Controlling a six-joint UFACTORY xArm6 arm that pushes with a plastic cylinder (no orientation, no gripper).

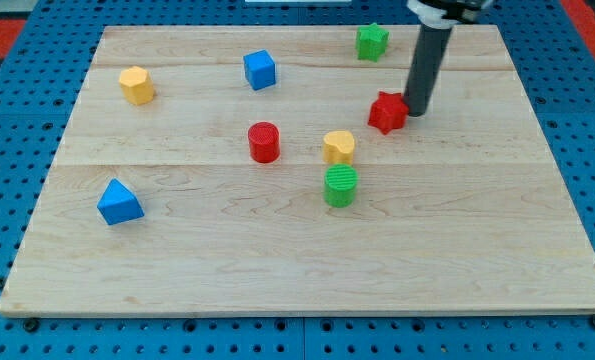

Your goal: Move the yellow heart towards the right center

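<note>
My tip [417, 111] is a bare rod end with no fingers to open or close; it holds nothing and rests against the right side of the red star block [387, 112], toward the table's [277, 270] top right corner. The yellow heart [339, 147] sits near the table's middle, just above the green cylinder [341, 186] and right of the red cylinder [264, 142]. It is small, plain yellow, chunky; which way it points I cannot tell.

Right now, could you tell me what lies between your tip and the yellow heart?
Camera view: only the red star, touching my tip; bare board up to the yellow heart.
</note>
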